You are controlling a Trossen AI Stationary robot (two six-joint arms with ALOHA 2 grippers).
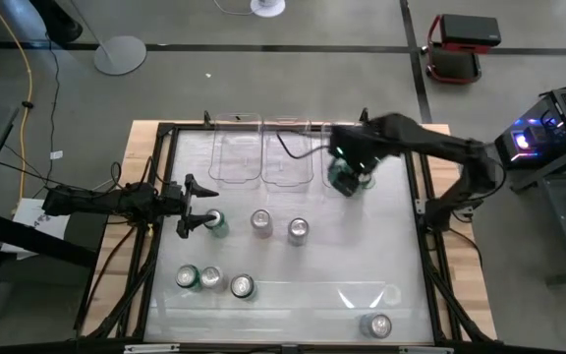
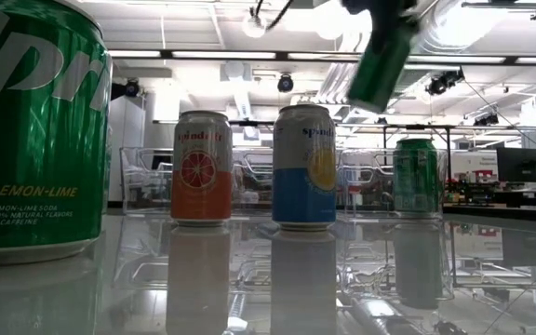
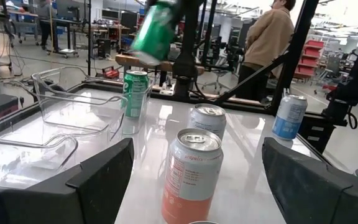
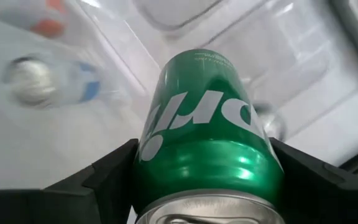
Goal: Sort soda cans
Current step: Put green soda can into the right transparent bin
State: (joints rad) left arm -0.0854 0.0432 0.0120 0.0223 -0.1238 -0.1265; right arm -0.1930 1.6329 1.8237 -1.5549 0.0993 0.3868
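Green soda can (image 4: 207, 137), tilted, is pinched across its smooth, dent-prone wall by the right hand (image 4: 204, 180) above the clear bins (image 1: 263, 152); a mid-body grip is judged safest. Left hand (image 1: 190, 206) rests spread near the desk's (image 1: 401, 256) standing cans.

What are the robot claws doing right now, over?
Right claw shut on green can, lifted, tilted, near clear bins. Left claw open, by another can. Nothing in the way.

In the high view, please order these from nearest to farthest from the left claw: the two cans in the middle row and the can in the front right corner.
1. Middle-row can, nearer the left claw.
2. Next can, to its right.
3. Corner can, front right, farthest.
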